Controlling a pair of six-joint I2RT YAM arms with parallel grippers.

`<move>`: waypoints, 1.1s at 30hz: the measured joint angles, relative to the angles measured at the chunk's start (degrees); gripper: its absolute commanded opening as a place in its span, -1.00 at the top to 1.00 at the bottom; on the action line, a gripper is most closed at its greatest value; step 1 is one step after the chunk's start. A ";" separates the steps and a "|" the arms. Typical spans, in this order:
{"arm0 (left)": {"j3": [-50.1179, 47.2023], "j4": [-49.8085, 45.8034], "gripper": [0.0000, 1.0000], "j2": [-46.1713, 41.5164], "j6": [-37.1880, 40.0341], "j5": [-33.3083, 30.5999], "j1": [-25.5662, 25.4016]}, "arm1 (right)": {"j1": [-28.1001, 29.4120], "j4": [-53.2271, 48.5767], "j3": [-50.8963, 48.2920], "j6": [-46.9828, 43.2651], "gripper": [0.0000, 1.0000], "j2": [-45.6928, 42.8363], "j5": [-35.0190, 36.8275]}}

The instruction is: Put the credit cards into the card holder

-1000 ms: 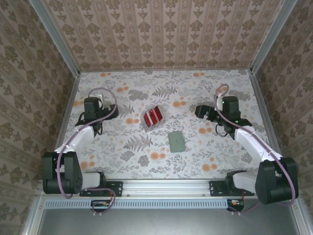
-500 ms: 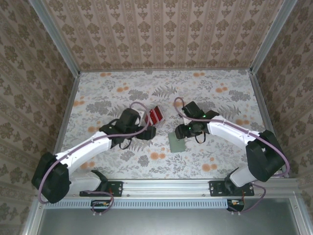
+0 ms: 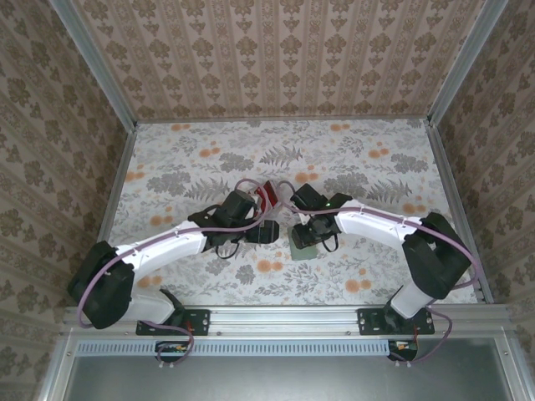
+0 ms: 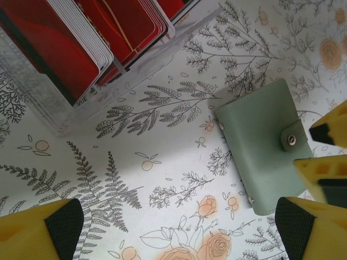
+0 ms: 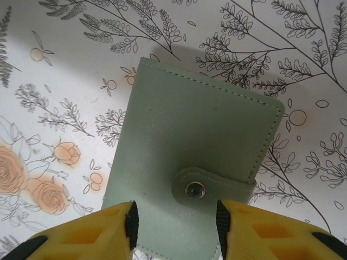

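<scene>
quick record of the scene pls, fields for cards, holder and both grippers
credit cards: red, standing in a clear tray
card holder: grey-green, flat on the table, snap fastened
left gripper: open wide, empty, above the table
right gripper: jaws apart at the holder's snap end, contact unclear

Can't see most of card holder (image 3: 299, 248) from above: tucked under right tool (image 3: 311, 234). Crops credit cards (image 4: 124, 21) and clear tray (image 4: 59, 116) at left wrist view's top edge. Can't read card print.
</scene>
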 measured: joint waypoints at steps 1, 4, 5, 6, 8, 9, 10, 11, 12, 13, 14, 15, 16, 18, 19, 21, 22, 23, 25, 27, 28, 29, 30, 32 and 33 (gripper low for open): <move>-0.11 0.33 -0.91 0.00 -0.33 -0.04 0.02 | 0.00 0.02 0.13 0.00 0.12 0.59 0.33; -0.94 1.05 -0.88 -0.26 -1.20 -0.09 0.00 | 0.07 0.20 0.39 0.00 0.13 2.16 1.05; -1.38 1.09 -0.88 -0.59 -1.42 -0.09 0.00 | 0.11 0.22 0.46 0.00 0.13 2.49 1.31; -1.73 1.09 -0.88 -0.85 -1.64 -0.15 0.02 | 0.11 0.22 0.57 0.00 0.13 2.75 1.66; -2.21 1.14 -0.88 -1.38 -1.86 -0.31 0.02 | 0.11 0.13 1.14 -0.02 0.13 3.28 2.14; -2.27 1.16 -0.88 -1.51 -1.84 -0.35 0.02 | 0.11 0.15 1.53 -0.02 0.15 3.61 2.38; -2.27 1.20 -0.88 -1.60 -1.84 -0.48 0.02 | 0.11 0.15 1.99 -0.02 0.19 3.98 2.73; -2.27 1.25 -0.88 -1.64 -1.84 -0.61 0.02 | 0.11 0.20 2.36 -0.02 0.21 4.33 3.06; -2.27 1.22 -0.88 -1.64 -1.84 -0.76 0.02 | 0.11 0.17 2.60 -0.04 0.22 4.61 3.39; -2.27 1.20 -0.88 -1.64 -1.84 -0.92 0.02 | 0.11 0.15 2.78 -0.07 0.24 4.87 3.61; -2.27 1.20 -0.88 -1.64 -1.84 -1.03 0.02 | 0.11 0.13 2.86 -0.07 0.27 5.09 3.78; -2.27 1.20 -0.88 -1.64 -1.84 -1.14 0.02 | 0.17 0.09 2.86 -0.07 0.30 5.20 4.00; -2.27 1.20 -0.88 -1.64 -1.81 -1.20 0.02 | 0.22 -0.02 2.86 -0.11 0.32 5.33 4.33; -2.27 1.22 -0.88 -1.64 -1.84 -1.38 0.02 | 0.39 -0.02 2.86 -0.15 0.41 5.42 4.81; -2.27 1.20 -0.88 -1.64 -1.84 -1.42 0.02 | 0.50 -0.02 2.86 -0.15 0.47 5.42 4.96; -2.27 1.20 -0.88 -1.62 -1.84 -1.55 0.02 | 0.83 0.02 2.86 -0.11 0.64 5.42 5.27; -2.27 1.22 -0.88 -1.57 -1.84 -1.55 0.02 | 1.03 0.02 2.93 0.02 0.72 5.40 5.29; -2.27 1.29 -0.88 -1.42 -1.84 -1.53 0.02 | 1.16 0.02 3.08 -0.17 0.77 5.40 5.46; -2.25 1.44 -0.88 -0.74 -1.81 -1.49 0.02 | 1.40 0.09 3.28 -0.22 0.90 5.40 5.77; -2.01 1.42 -0.88 0.31 -1.77 -1.33 0.02 | 1.44 0.04 3.28 -0.13 0.98 5.35 5.99; -1.75 1.40 -0.88 0.96 -1.77 -1.22 0.02 | 1.49 0.00 3.28 -0.07 1.00 5.25 6.16; -1.53 1.44 -0.88 1.51 -1.75 -1.07 0.02 | 1.49 -0.02 3.28 0.02 1.00 5.03 6.23; -1.29 1.44 -0.87 1.99 -1.73 -0.92 0.02 | 1.49 -0.04 3.28 0.00 1.00 4.81 6.27; -0.94 1.51 -0.87 2.64 -1.73 -0.50 0.02 | 1.49 0.00 3.23 0.00 1.00 4.15 6.38; -0.92 1.81 -0.86 2.80 -1.73 -0.33 0.02 | 1.49 0.00 3.17 0.04 1.00 3.72 6.36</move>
